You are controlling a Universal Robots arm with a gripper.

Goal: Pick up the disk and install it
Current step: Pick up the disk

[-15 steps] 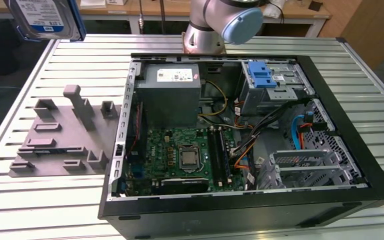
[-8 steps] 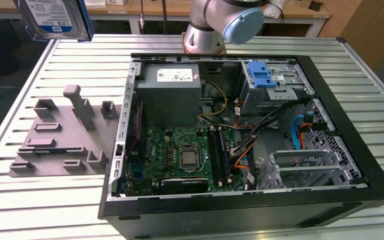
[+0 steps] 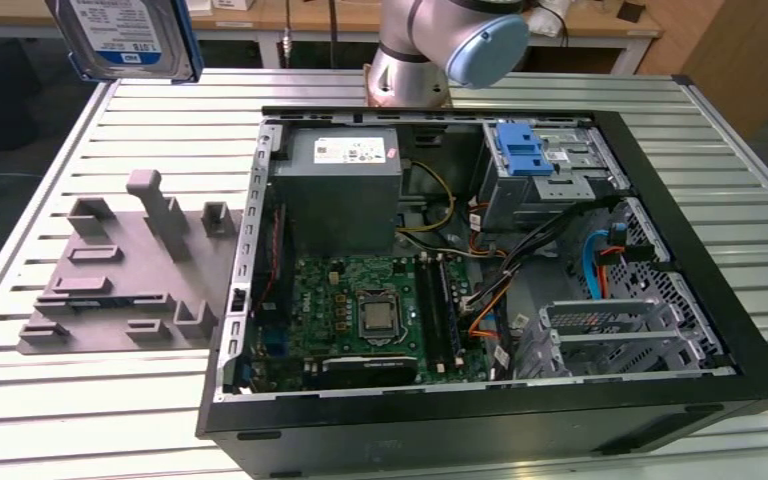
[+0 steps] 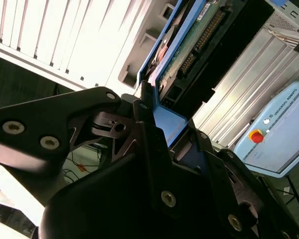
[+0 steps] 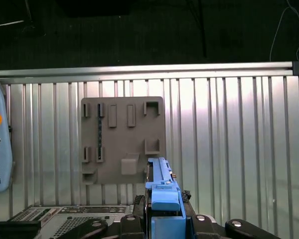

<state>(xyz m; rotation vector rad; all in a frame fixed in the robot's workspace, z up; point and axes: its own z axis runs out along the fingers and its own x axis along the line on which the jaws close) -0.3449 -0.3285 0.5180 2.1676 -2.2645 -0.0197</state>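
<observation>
The disk [image 3: 124, 35], a silver drive with a white-and-blue label in a blue bracket, hangs high above the table's far corner at the exterior view's left. In the second wrist view the disk [image 4: 189, 45] shows its circuit-board side, and its blue bracket runs down between my black fingers [image 4: 139, 107]. My gripper [image 4: 164, 122] is shut on that bracket. In the first wrist view the disk [image 5: 162, 186] shows edge-on as a blue strip rising from my gripper [image 5: 163, 209], above the grey fixture board [image 5: 122, 139].
An open computer case [image 3: 704, 250] lies on the slatted metal table, with a grey power supply [image 3: 337, 190], a motherboard [image 3: 371, 310] and a blue-latched drive bay [image 3: 524, 150]. The fixture board [image 3: 117, 280] lies beside the case. A teach pendant [image 4: 274, 134] hangs off the table edge.
</observation>
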